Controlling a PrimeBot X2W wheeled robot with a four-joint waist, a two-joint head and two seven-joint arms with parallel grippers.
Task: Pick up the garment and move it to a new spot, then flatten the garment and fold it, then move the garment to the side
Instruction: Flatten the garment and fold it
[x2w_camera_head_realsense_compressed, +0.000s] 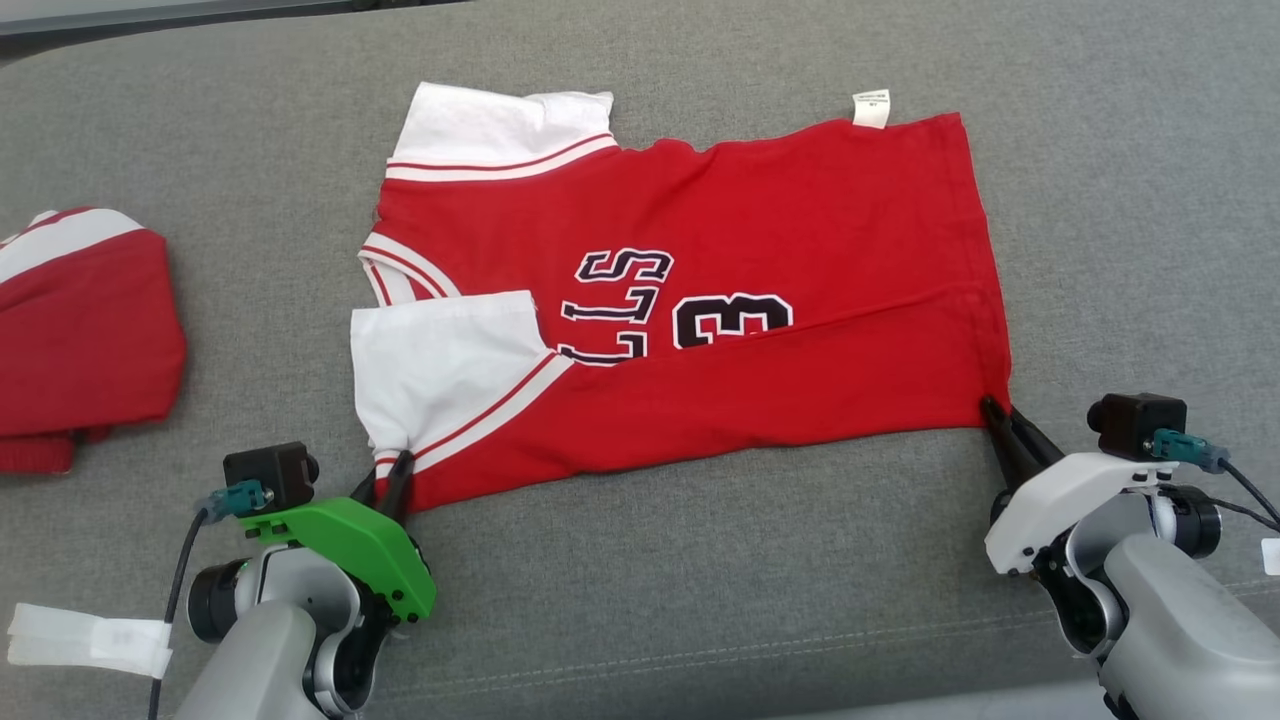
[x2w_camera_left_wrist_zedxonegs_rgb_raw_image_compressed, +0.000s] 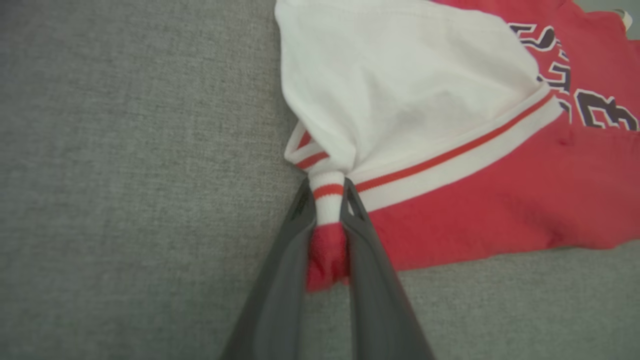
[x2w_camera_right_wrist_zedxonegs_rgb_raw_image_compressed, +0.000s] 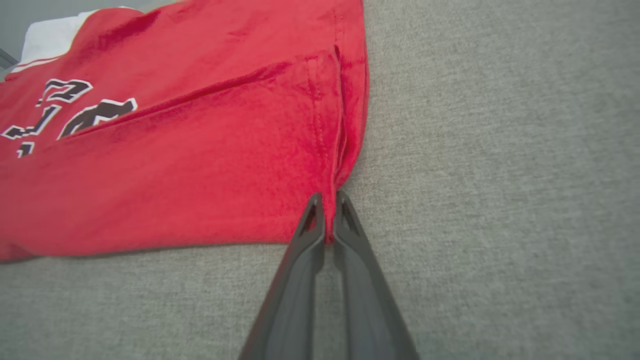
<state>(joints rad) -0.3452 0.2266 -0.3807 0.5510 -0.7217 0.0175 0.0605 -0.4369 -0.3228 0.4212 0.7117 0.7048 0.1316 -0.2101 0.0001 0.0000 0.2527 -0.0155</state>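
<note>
Folding step: red-and-white cotton jersey (x2w_camera_head_realsense_compressed: 700, 300) pinched at lower corners, both jaws clamped on cloth. Next, likely: both jaws open.

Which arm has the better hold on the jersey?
Probably the left. The left pincer is shut on a thick bunch of the jersey at its sleeve cuff, held deep. The right pincer pinches only the thin hem corner at its tips.
</note>
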